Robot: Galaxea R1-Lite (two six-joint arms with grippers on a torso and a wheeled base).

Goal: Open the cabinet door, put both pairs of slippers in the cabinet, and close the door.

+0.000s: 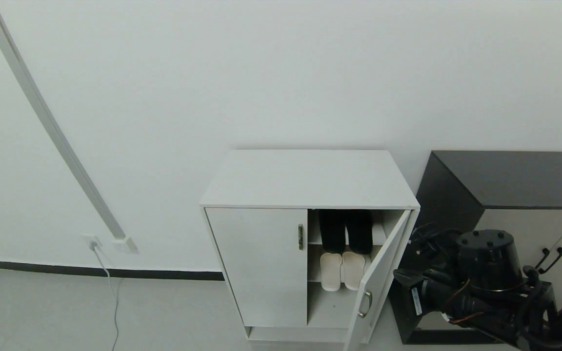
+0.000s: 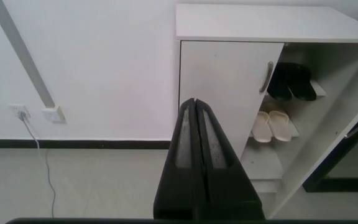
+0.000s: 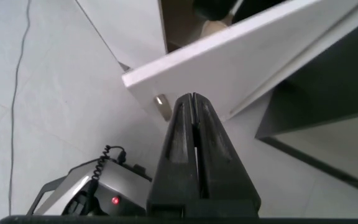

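Fingers pressed together, the right gripper (image 3: 193, 99) is facing the open cabinet door (image 3: 247, 56) just ahead; press flat, swinging it shut steadily.

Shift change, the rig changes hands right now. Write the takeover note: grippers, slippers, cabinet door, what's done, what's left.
Grippers: the left gripper is shut and empty, held back from the cabinet and facing its front. The right gripper is shut and empty, close to the edge of the open right door; contact cannot be judged.
Things: the black slippers are on the upper shelf, the white slippers on the shelf below. The left door is closed.
Done: door opened, both pairs inside.
Left: push the right door shut.
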